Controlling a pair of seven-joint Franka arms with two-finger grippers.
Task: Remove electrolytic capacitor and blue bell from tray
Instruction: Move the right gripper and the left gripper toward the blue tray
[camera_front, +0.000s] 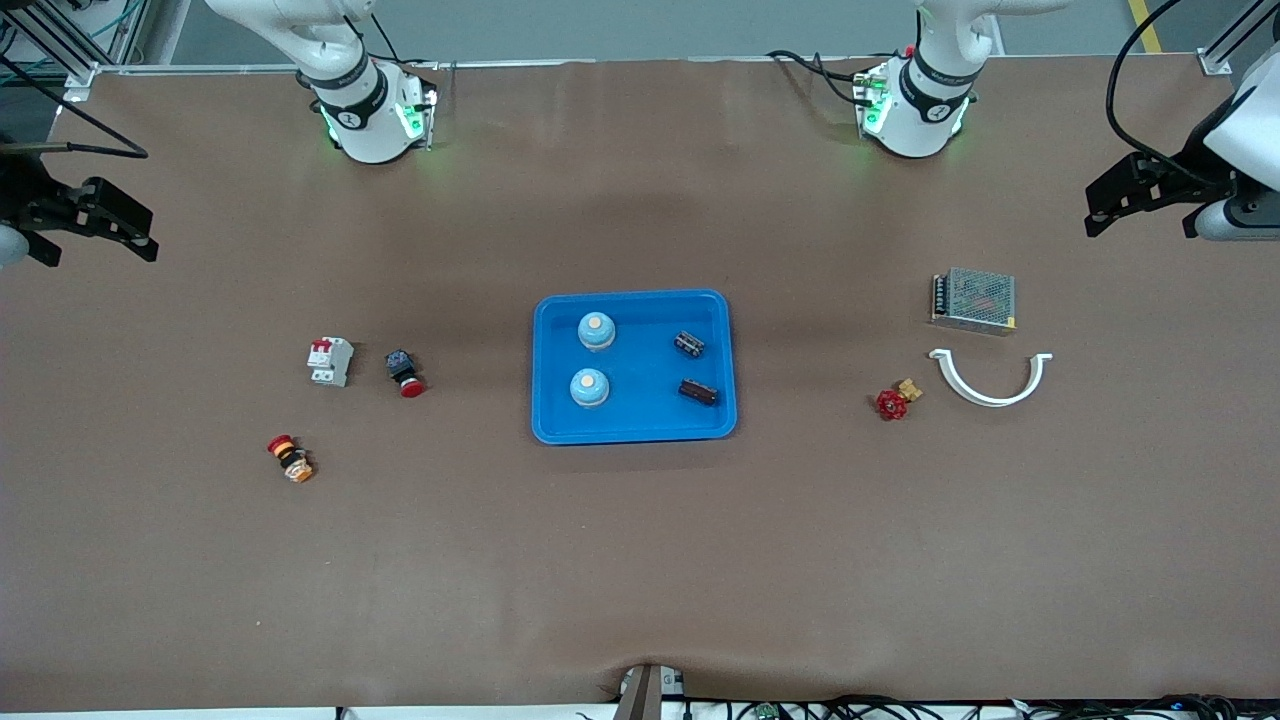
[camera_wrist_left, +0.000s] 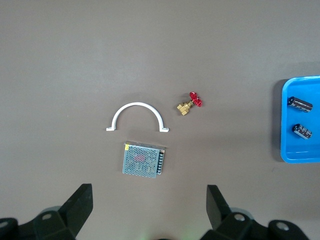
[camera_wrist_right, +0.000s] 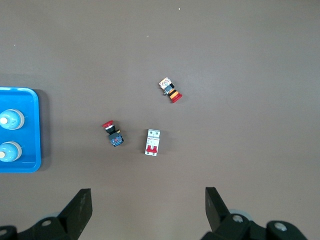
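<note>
A blue tray sits mid-table. In it are two light-blue bells toward the right arm's end and two dark capacitors toward the left arm's end. My left gripper is open and empty, up in the air over the left arm's end of the table. My right gripper is open and empty over the right arm's end. The left wrist view shows the open left gripper and the capacitors. The right wrist view shows the open right gripper and the bells.
Toward the left arm's end lie a metal power supply, a white curved clamp and a red-handled valve. Toward the right arm's end lie a circuit breaker, a red push button and an emergency-stop button.
</note>
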